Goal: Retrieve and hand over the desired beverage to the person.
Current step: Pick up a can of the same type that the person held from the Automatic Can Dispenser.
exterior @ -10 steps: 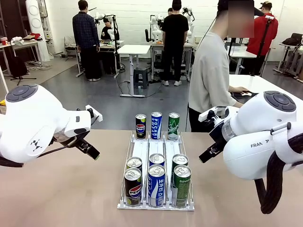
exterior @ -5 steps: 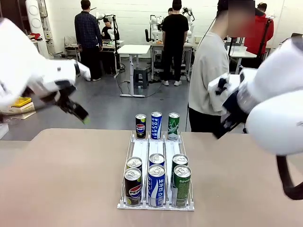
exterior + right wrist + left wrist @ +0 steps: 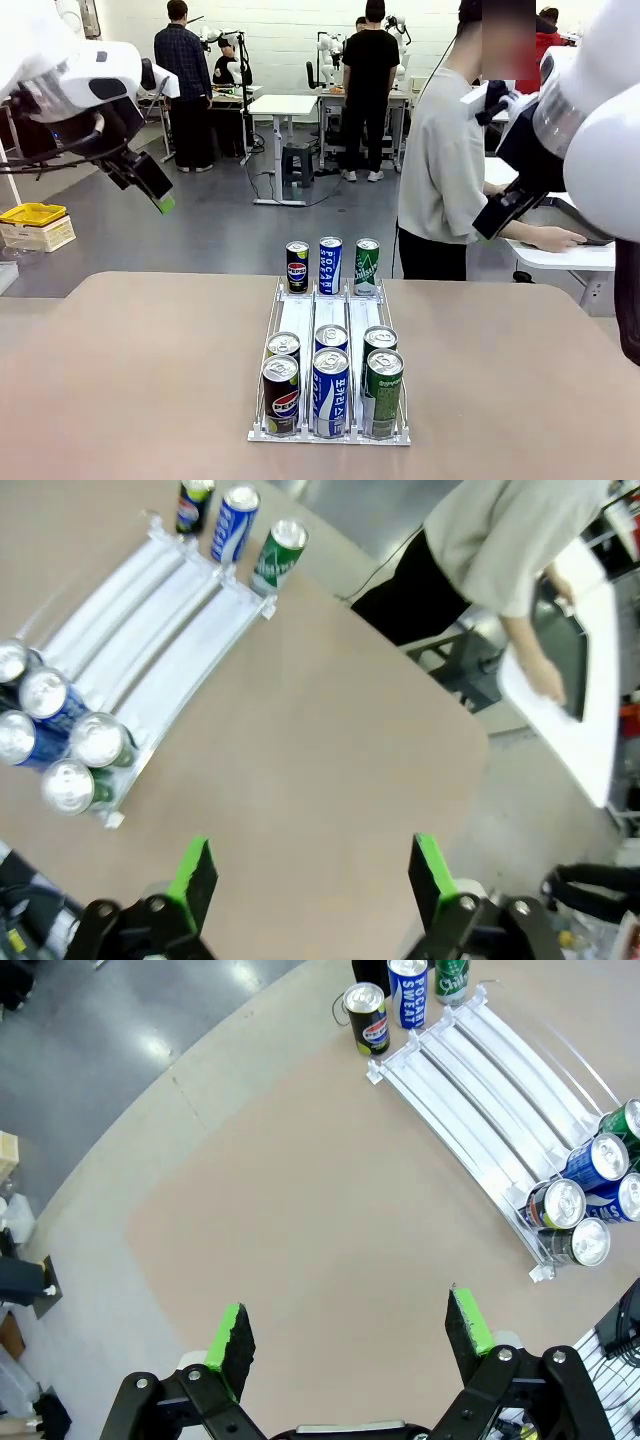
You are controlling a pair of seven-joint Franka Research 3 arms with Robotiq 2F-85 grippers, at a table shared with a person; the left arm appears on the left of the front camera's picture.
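A clear three-lane rack on the tan table holds beverage cans: Pepsi, Pocari Sweat and green soda at the near end, and one more of each at the far end. My left gripper hangs open, high above the table's left side. In its wrist view the left gripper is empty over bare tabletop. My right gripper is raised at the right, and its wrist view shows the right gripper open and empty. The person stands sideways behind the table.
The person's hand rests on a white side table at the right, by a dark tray. Beyond the floor, other people stand at white tables. A yellow bin sits at far left. Bare tabletop flanks the rack.
Both arms have swung up from table height to well above it, the left toward the upper left and the right toward the upper right. Both grippers stayed open. The cans have not moved.
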